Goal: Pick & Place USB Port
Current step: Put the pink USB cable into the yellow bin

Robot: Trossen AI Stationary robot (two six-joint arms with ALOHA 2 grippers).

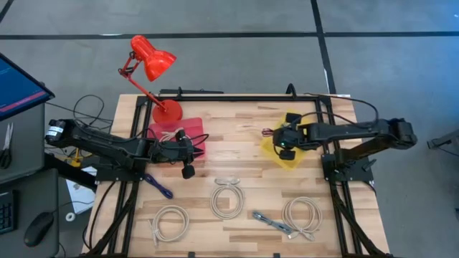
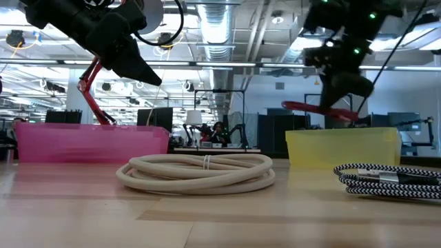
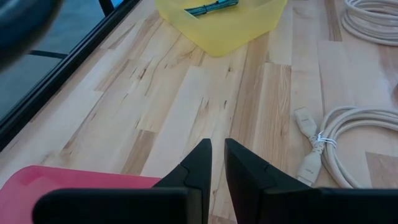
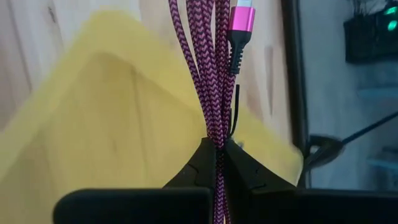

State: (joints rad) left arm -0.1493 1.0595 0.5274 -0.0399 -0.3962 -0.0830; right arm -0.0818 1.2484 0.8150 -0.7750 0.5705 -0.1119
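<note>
The right claw [image 4: 216, 149] is pinching a bundled pink-and-purple braided USB cable [image 4: 202, 68], its fingers pressed together on the strands. The cable's magenta plug [image 4: 241, 18] is sticking out just past the fingertips. Directly beneath this claw sits the yellow bin [image 1: 285, 156], with the claw hanging over its open top; in the low view the cable [image 2: 318, 110] is hanging just above the bin's rim [image 2: 342, 146]. Whether the cable is touching the bin is not clear.

The left claw [image 3: 215, 163] is holding nothing. Its fingers are standing nearly together with a narrow gap between them. It is hovering over the wooden table [image 1: 237, 143] at the edge of the pink bin [image 1: 176, 135], which lies just behind and under it. Ahead of this claw, across bare boards, the yellow bin [image 3: 221, 25] is sitting with a teal-tied item [image 3: 211, 7] inside it.

Beside the left claw's fingertips, a coiled cream cable [image 3: 348, 146] with a white plug [image 3: 306, 118] is lying flat on the table. In the high view this coil [image 1: 227, 197] is resting mid-table, between both claws and nearer the table's front edge. A second cream coil [image 1: 170, 221] is lying below the left claw's side, a third [image 1: 302, 213] below the right claw's side. A black-and-white braided cable [image 1: 272, 222] is lying between the last two coils. A bundled dark blue cable [image 1: 159, 186] is lying near the left arm. A red desk lamp [image 1: 150, 61] is standing behind the pink bin.
</note>
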